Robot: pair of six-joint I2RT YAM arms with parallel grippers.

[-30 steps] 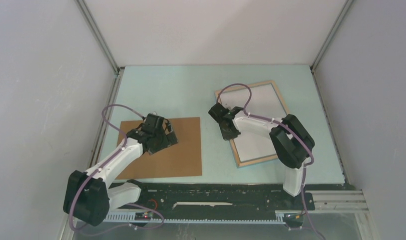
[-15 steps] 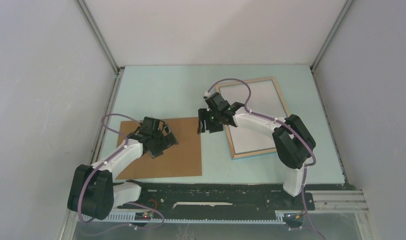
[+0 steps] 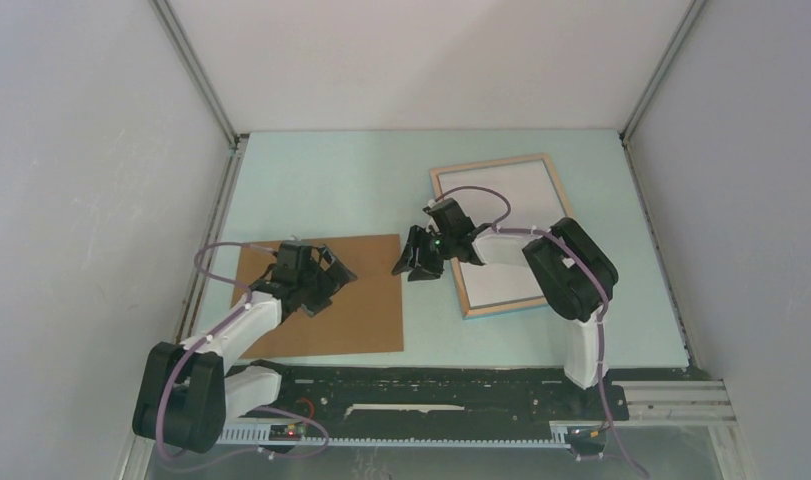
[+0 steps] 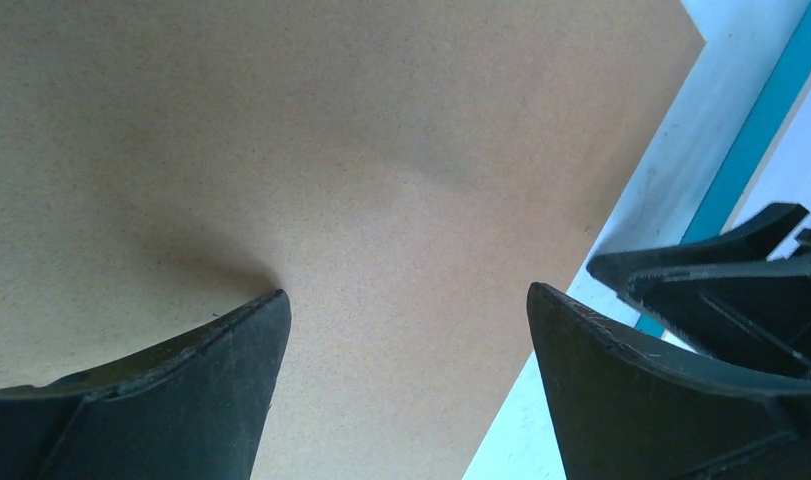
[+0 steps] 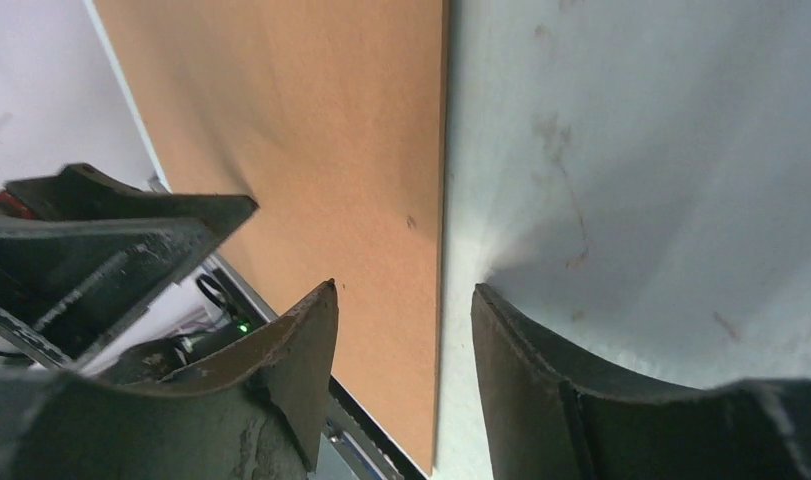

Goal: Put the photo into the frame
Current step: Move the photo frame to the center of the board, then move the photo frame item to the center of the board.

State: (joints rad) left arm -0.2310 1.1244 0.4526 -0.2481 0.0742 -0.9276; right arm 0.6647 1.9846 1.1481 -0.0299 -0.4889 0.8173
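One large thin rectangular frame [image 3: 491, 166], light wood on its upward face with a bright blue edge, lies flat on the table just beyond and to the right of the right pincer [image 3: 409, 268]. A plain white panel [image 3: 533, 195] fills its opening. Whether that panel is the photo turned face down cannot be told.

In the left wrist view a strip of the frame's blue edge [image 4: 751, 150] runs past the far right, behind the right pincer's dark fingers [image 4: 721, 280].

The right pincer hangs low, its two black fingers parted with a modest gap and nothing between them. From its own camera, the right pincer [image 5: 403, 295] straddles the right-hand edge of a flat brown rectangular backing board [image 5: 321, 130]. One finger is over the board, the other over the pale blue-green tabletop [image 5: 661, 150]. Whether the fingertips touch either surface cannot be told.

The backing board [image 3: 351, 320] stretches away to the left of that pincer, lying flat and apart from the frame, with a band of bare tabletop [image 3: 331, 180] between them.

Over the board's middle hovers the left pincer [image 3: 333, 285], spread wide and holding nothing. Its own camera shows only brown board [image 4: 281, 130] between the tips of the left pincer [image 4: 406, 300].
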